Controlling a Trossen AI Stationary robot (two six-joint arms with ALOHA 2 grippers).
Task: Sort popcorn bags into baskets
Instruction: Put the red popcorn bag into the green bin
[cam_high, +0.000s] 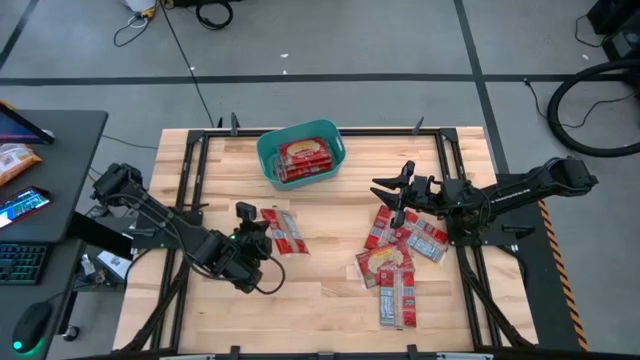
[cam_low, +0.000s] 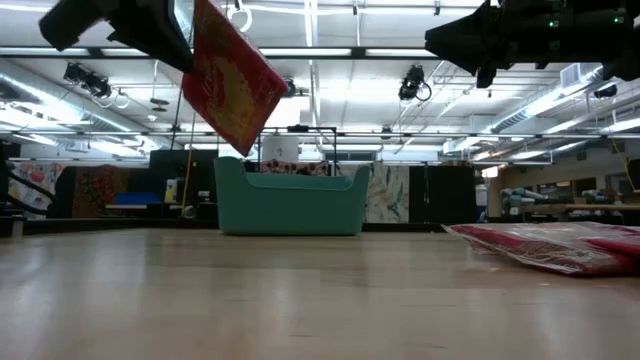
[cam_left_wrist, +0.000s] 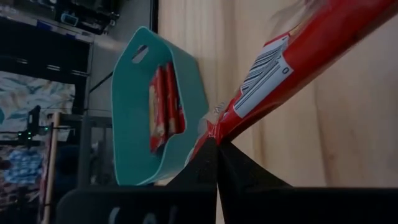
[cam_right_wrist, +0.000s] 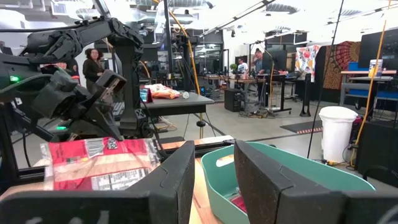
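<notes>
My left gripper (cam_high: 250, 216) is shut on a red popcorn bag (cam_high: 284, 231), held in the air left of the table's middle; the low view shows the bag (cam_low: 232, 85) well above the wood. The teal tub (cam_high: 300, 152) stands at the far middle of the table with several red bags (cam_high: 303, 156) lying inside. My right gripper (cam_high: 388, 198) is open and hovers over the far end of a pile of red bags (cam_high: 398, 255) lying flat on the table's right half. In the right wrist view its fingers (cam_right_wrist: 177, 180) stand apart, touching nothing. My left gripper pinches the popcorn bag between its two fingers (cam_left_wrist: 208, 158) at one short end, by the crimped edge (cam_left_wrist: 216, 127) next to the barcode label (cam_left_wrist: 261, 74). The fingers come from the table's left. The bag is lifted clear and slants down away from the fingers.
Black rails (cam_high: 190, 170) frame the table's left, right and far sides. Bare wood (cam_high: 320, 300) lies toward the near edge between the arms. A desk with a keyboard and an orange packet (cam_high: 15, 160) stands left of the table. People stand in the room beyond.
</notes>
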